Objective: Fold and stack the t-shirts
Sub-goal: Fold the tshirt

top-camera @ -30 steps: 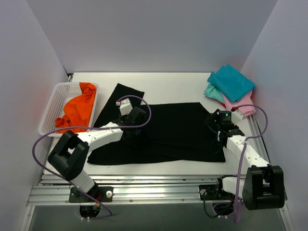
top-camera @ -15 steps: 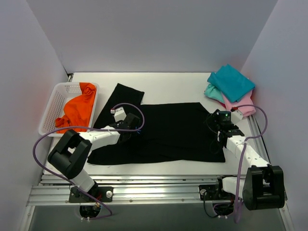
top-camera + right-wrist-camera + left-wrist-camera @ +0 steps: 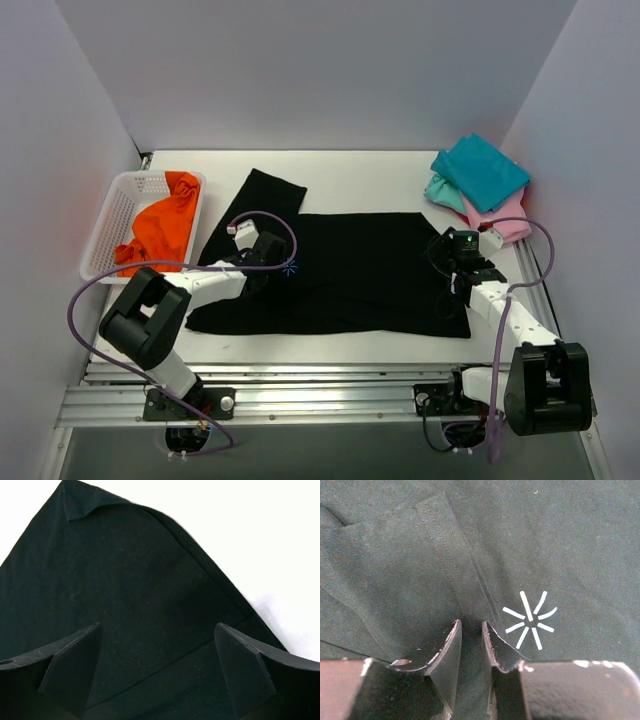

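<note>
Left fingers (image 3: 447, 650) narrowed, pinching black shirt (image 3: 570, 540) fold.

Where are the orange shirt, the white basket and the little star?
orange shirt (image 3: 165, 222), top view, middle of the bunched cloth.
white basket (image 3: 108, 222), top view, its left mesh wall.
little star (image 3: 531, 621), left wrist view, centre where the rays meet.

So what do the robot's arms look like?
Both the left arm and right arm are white tubes with chunky black joints. A thin purple cable loops along each one. The left gripper and right gripper have two flat black wedge-shaped fingers each. A small green light glows on the right wrist.
</note>
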Tool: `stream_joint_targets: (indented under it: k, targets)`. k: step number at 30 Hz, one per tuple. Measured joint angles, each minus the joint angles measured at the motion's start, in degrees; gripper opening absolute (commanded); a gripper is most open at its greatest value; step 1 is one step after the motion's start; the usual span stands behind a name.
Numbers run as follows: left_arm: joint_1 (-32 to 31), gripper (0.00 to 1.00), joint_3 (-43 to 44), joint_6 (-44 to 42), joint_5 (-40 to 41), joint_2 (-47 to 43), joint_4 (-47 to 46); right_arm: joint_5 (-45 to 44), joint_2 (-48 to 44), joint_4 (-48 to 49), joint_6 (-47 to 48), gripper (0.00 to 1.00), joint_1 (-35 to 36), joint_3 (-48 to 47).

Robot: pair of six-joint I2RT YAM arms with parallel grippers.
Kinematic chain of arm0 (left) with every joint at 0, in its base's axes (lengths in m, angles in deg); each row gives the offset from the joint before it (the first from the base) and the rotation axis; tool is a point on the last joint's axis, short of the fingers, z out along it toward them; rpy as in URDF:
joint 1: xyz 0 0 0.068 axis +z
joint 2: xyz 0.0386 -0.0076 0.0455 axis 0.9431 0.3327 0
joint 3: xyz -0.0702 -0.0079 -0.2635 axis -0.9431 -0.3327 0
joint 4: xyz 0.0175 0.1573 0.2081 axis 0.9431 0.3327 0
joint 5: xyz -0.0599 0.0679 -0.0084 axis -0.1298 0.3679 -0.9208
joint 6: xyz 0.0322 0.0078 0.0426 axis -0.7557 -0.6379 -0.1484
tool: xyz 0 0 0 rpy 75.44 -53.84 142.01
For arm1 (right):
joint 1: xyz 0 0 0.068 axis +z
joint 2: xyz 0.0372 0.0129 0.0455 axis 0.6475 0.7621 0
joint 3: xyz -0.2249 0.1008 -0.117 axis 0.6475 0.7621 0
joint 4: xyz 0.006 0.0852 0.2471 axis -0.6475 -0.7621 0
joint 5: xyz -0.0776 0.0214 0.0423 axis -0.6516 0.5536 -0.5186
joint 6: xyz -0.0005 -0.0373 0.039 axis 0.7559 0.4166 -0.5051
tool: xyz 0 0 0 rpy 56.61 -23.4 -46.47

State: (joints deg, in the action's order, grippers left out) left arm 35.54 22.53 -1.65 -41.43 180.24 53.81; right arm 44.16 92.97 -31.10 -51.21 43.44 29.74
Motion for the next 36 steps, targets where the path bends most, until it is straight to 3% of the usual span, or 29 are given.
stream_joint_targets:
  k: [6,10,13,24,36]
  targets:
    - [0.0,0.28,-0.28,-0.39,-1.55,-0.04,-1.11,0.0,0.55,0.07,0.0,0.89,0.0,0.0]
    - [0.0,0.17,-0.74,-1.07,-2.82,-0.04,-1.95,0.0,0.55,0.07,0.0,0.89,0.0,0.0]
    - [0.0,0.03,-1.16,-1.4,-3.34,0.0,-2.82,-0.02,0.55,0.07,0.0,0.89,0.0,0.0]
    - [-0.04,0.02,-1.81,-2.12,-4.26,-0.17,-4.92,-0.07,1.33,0.07,-0.02,0.89,0.0,0.0]
    - [-1.25,0.02,3.37,-4.63,-0.24,-9.25,9.79,-0.09,1.33,0.09,0.0,0.89,0.0,0.0]
